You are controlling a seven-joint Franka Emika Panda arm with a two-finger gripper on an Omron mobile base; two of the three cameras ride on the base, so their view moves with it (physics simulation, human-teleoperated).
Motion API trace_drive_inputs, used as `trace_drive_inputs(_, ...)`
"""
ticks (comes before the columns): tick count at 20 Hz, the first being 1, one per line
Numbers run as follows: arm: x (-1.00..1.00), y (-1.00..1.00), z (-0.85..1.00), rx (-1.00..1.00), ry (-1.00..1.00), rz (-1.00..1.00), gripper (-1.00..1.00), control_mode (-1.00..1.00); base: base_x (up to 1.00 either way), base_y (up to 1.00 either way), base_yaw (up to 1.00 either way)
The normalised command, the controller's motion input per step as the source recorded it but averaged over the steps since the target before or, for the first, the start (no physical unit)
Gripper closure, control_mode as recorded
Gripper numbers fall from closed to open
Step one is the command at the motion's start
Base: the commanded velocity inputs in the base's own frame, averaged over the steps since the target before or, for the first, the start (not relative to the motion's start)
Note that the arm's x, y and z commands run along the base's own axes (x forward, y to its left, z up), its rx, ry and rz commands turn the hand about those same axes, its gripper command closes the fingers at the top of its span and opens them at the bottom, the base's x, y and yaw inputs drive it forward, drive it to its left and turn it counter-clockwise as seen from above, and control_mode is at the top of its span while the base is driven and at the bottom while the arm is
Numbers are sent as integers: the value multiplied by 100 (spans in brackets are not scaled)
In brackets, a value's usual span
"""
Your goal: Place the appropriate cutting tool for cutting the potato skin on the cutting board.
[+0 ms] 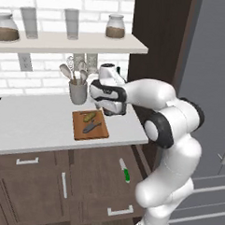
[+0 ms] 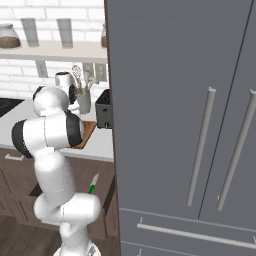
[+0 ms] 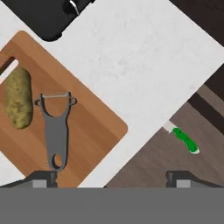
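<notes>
The peeler [image 3: 56, 131] is a short dark grey metal tool with a wide forked head holding a thin blade and a flat handle pierced by a hole near its end. It lies flat on the cutting board [image 3: 94, 120], a reddish-brown wooden rectangle with rounded corners, just beside the potato [image 3: 18, 98], a small oblong yellowish-olive lump with speckled skin; the two are close but apart. In the left base view the peeler [image 1: 90, 127] and potato [image 1: 89, 116] rest on the board [image 1: 80, 131] near the front right of the white worktop [image 1: 34, 124]. The gripper [image 3: 111, 177] hovers above the board with its jaws spread wide and holding nothing, the two fingertips [image 3: 43, 178] far apart at the bottom of the hand view. Behind the board stands a grey utensil holder [image 1: 78, 91] filled with spoons and spatulas. A shelf [image 1: 66, 42] on the white brick wall carries two jars [image 1: 115, 26] with brown contents and two glasses [image 1: 71, 23]. A dark toaster [image 2: 103, 115] sits at the worktop's end beside a tall grey refrigerator [image 2: 180, 125]. A green-handled knife [image 1: 125, 171] lies in an open drawer of the dark wooden cabinets [image 1: 40, 185].
</notes>
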Motion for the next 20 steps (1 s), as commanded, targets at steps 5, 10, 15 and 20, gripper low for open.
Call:
trace_drive_inputs(5,-66,-42,81,0,-30,-5,-100,-100,0,0,0)
trace_drive_inputs(10,-67,-43,82,0,-31,-5,-100,-100,0,0,0)
trace_drive_inputs(15,-72,-43,89,0,-32,-5,-100,-100,0,0,0)
trace_drive_inputs(20,-70,-42,90,0,-34,-5,-100,-100,0,0,0)
